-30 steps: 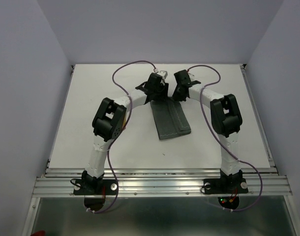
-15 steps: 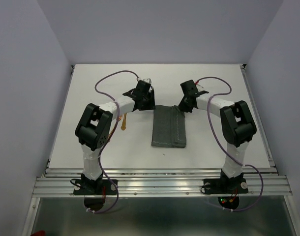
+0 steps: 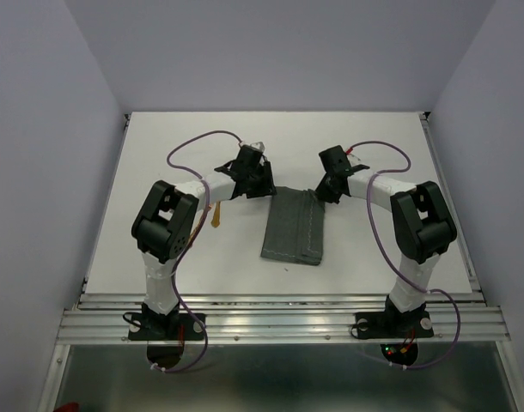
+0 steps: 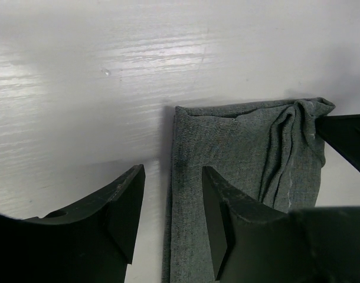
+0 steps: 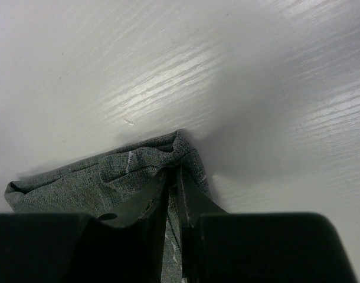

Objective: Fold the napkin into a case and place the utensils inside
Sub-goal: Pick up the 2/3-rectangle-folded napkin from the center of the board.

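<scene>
The dark grey napkin [image 3: 293, 227] lies mid-table as a long folded strip with a pale stitched line. My left gripper [image 3: 260, 184] hovers open at its far left corner; in the left wrist view the open gripper [image 4: 171, 206] straddles the left edge of the napkin [image 4: 239, 153] with nothing pinched. My right gripper [image 3: 323, 190] is at the far right corner. In the right wrist view it [image 5: 174, 183] is shut on a bunched fold of the napkin [image 5: 91, 177]. An orange utensil [image 3: 216, 215] lies left of the cloth, partly hidden by the left arm.
The white table [image 3: 159, 146] ends at a metal rail [image 3: 279, 300] along the near edge. Purple cables [image 3: 189, 146] loop over both arms. The right gripper's dark finger [image 4: 348, 138] shows at the right of the left wrist view.
Both grippers have come nearer and spread apart, and the cloth's far end has dropped flat and straighter. The left arm swung left, uncovering the orange utensil.
</scene>
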You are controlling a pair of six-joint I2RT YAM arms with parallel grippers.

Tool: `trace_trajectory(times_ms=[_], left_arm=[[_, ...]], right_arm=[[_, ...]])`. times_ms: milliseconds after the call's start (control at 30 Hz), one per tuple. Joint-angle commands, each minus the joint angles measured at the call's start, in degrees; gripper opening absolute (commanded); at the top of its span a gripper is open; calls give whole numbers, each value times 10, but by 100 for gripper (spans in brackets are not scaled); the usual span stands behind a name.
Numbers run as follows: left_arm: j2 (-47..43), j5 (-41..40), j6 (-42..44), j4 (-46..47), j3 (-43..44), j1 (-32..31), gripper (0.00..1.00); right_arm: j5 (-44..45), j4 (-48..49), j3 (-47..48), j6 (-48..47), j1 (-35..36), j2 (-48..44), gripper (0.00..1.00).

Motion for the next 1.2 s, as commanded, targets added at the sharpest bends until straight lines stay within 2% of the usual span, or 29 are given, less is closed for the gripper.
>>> trace_trajectory(times_ms=[0, 133, 300, 400, 433, 800, 1167], left_arm=[[16, 38, -5, 36, 14, -7, 54], [42, 41, -5, 24, 35, -12, 54], [67, 38, -6, 18, 54, -20, 45], [75, 40, -5, 16, 66, -22, 16], [73, 40, -5, 15, 68, -22, 0], [18, 14, -23, -62, 103, -33, 0], [7, 37, -37, -64, 123, -63, 0]], right_arm=[[7, -5, -8, 3, -3, -11, 18], [6, -5, -9, 3, -3, -10, 18], [2, -5, -3, 3, -3, -7, 18], [3, -5, -5, 3, -3, -8, 18], [5, -5, -5, 3, -3, -8, 18], [29, -55, 17, 43, -3, 27, 19], [48, -111, 47, 81, -3, 60, 19]])
